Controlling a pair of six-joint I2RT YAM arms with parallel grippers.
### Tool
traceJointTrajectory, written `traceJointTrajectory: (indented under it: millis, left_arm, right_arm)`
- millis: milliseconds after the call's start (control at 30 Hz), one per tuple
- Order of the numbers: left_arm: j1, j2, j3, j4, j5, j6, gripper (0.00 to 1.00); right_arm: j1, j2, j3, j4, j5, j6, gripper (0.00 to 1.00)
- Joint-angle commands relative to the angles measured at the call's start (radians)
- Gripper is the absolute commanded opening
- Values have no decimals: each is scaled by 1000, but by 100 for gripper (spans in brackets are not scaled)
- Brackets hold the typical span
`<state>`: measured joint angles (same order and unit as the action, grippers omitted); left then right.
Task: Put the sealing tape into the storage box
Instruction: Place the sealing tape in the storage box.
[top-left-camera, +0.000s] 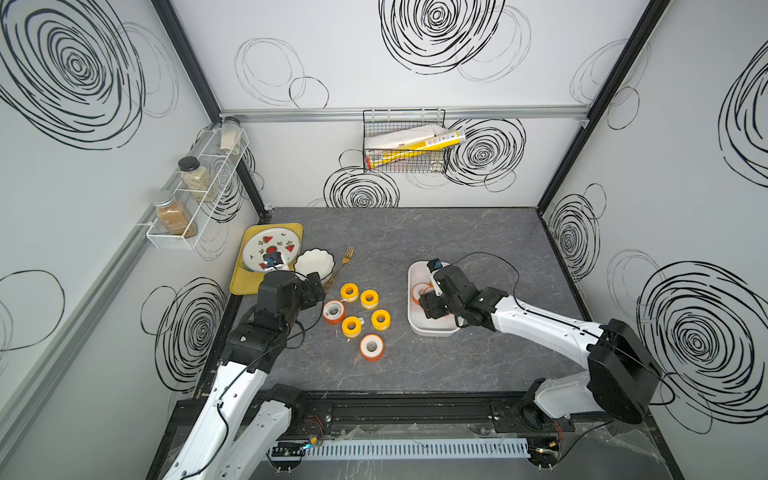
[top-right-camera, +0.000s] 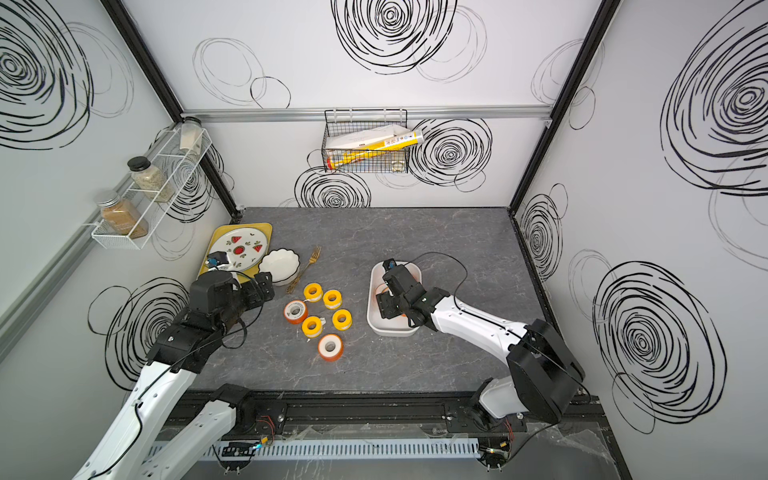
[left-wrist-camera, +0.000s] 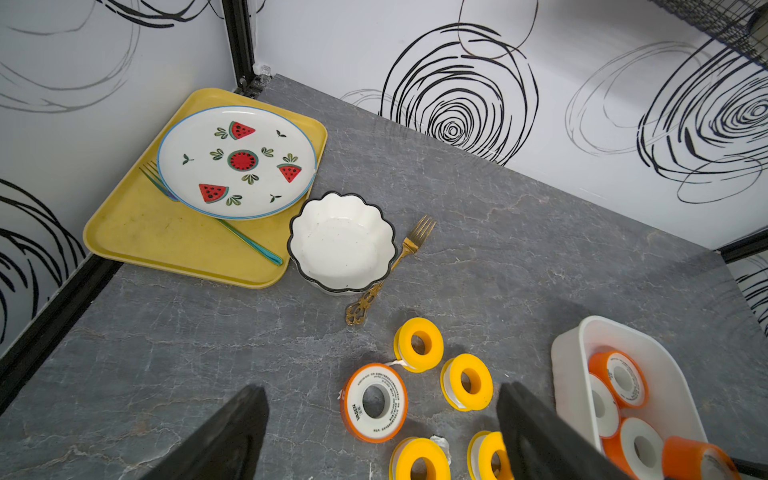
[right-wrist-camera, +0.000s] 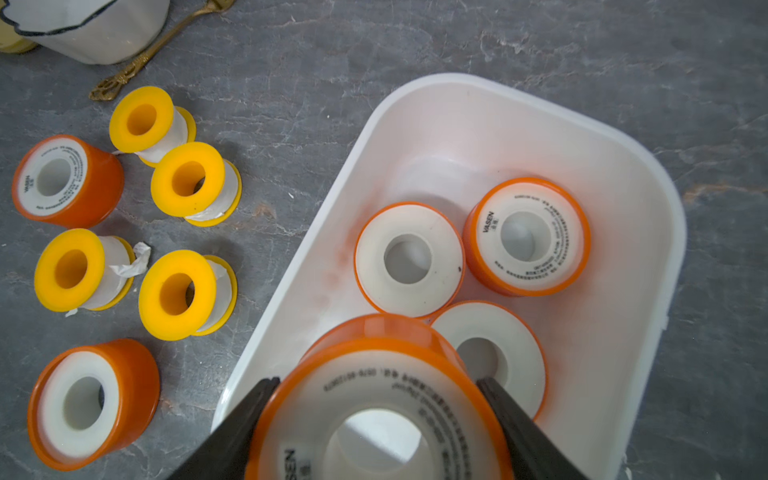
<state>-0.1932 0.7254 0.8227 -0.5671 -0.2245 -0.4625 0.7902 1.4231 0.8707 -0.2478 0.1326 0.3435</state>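
Note:
Six spools of sealing tape (top-left-camera: 351, 326) lie clustered mid-table: several with yellow flanges (right-wrist-camera: 183, 178) and two orange ones (left-wrist-camera: 374, 401). The white storage box (top-left-camera: 432, 331) sits to their right, and three orange spools (right-wrist-camera: 409, 259) lie flat inside it. My right gripper (right-wrist-camera: 377, 380) is over the box (right-wrist-camera: 457, 81), shut on another orange spool (right-wrist-camera: 374, 415) by its rim, held above the box floor. My left gripper (left-wrist-camera: 382, 390) hangs open above the left side of the cluster, with nothing between its fingers (left-wrist-camera: 232, 432).
A yellow tray (left-wrist-camera: 166, 241) with a watermelon plate (left-wrist-camera: 237, 162) and a teal fork sits at the back left. Beside it are a scalloped white bowl (left-wrist-camera: 340, 245) and a gold fork (left-wrist-camera: 399, 257). A wire basket (top-left-camera: 403, 141) and a spice rack (top-left-camera: 187, 195) hang on the walls.

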Motion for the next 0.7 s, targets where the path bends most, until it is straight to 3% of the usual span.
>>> traceJointTrajectory:
  millis: [0, 433, 667]
  left_arm:
    - [8, 2, -11, 46, 7, 13, 93]
    - [8, 5, -11, 47, 12, 14, 93]
    - [8, 6, -11, 45, 12, 14, 93]
  right_arm:
    - [0, 29, -7, 52, -29, 14, 56]
    - [0, 96, -34, 88, -64, 31, 58]
    - [-2, 110, -33, 90, -83, 31, 70]
